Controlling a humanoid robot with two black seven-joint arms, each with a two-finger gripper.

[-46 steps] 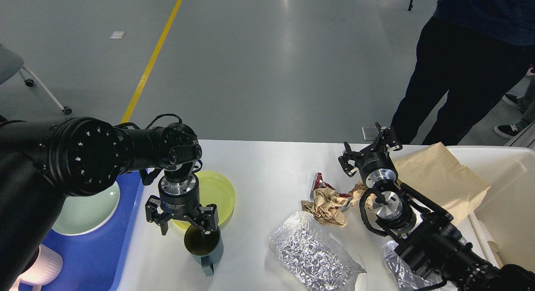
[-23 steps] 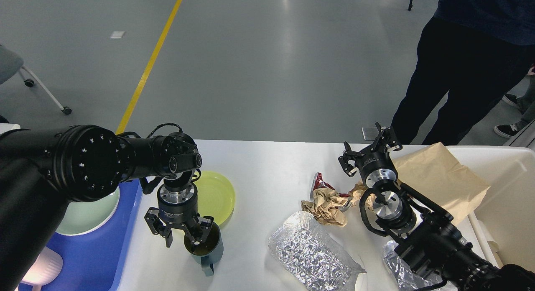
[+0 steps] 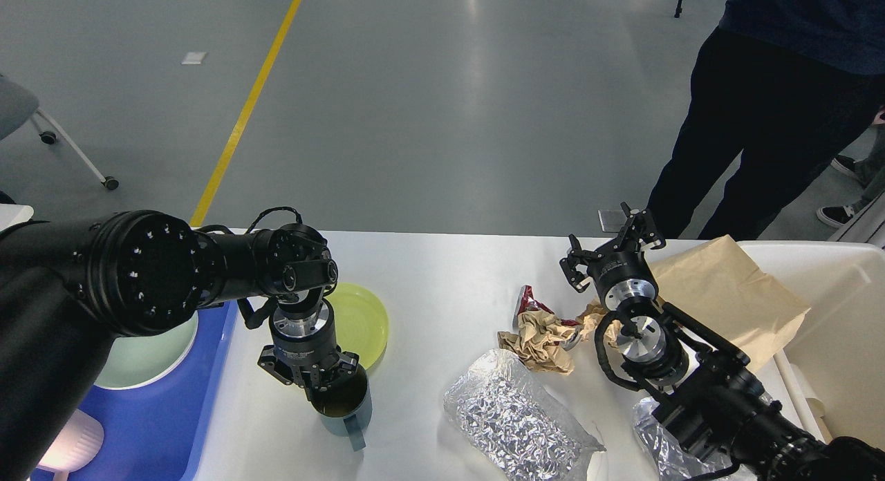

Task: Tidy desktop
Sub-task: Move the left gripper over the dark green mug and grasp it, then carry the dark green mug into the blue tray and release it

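The white desktop [image 3: 442, 280] holds dishes and litter. A teal mug [image 3: 343, 406] stands upright near the front left, handle toward me. My left gripper [image 3: 314, 385] points down at the mug's near-left rim and its fingers are closed on that rim. A yellow plate [image 3: 359, 318] lies just behind the mug. My right gripper [image 3: 612, 249] is open and empty, held above the far right of the desktop beside a brown paper bag [image 3: 726, 294].
A blue tray [image 3: 162, 419] at the left holds a pale green plate [image 3: 148, 353] and a pale pink cup [image 3: 66, 446]. Crumpled brown paper [image 3: 543, 336], a red wrapper [image 3: 529, 301] and two foil bags [image 3: 511, 419] lie mid-table. A cream bin [image 3: 843, 315] stands right. A person [image 3: 760, 121] stands behind.
My left gripper's fingers have gone from spread wide to closed on the mug's rim, and the mug has shifted slightly right. The right arm has not moved.
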